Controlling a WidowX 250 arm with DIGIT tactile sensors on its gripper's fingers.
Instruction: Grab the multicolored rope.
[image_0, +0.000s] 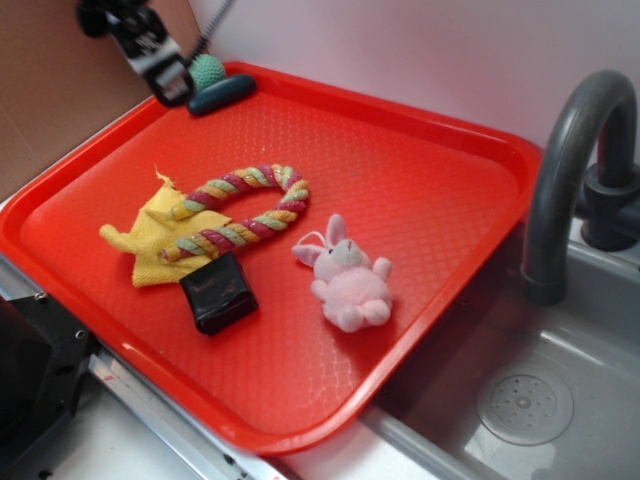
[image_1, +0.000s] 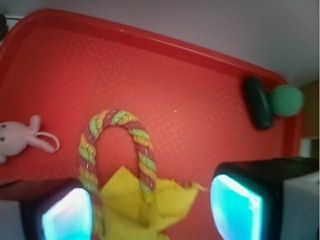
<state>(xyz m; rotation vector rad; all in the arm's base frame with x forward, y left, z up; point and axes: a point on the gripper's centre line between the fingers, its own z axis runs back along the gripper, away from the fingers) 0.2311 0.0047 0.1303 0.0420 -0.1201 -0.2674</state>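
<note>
The multicolored rope (image_0: 243, 210) lies in a U shape on the red tray (image_0: 420, 190), its two ends resting on a yellow cloth (image_0: 150, 240). In the wrist view the rope (image_1: 117, 145) arches below me, ends running onto the cloth (image_1: 145, 205) between my fingers. My gripper (image_0: 170, 85) hangs high at the tray's far left corner, well away from the rope. It is open and empty (image_1: 150, 215), with both cyan pads (image_1: 235, 207) wide apart.
A pink bunny (image_0: 345, 280) sits right of the rope. A black block (image_0: 218, 292) lies by the cloth. A dark oval object (image_0: 222, 95) and a green ball (image_0: 208, 70) sit at the far edge. A sink with a grey faucet (image_0: 565, 170) is to the right.
</note>
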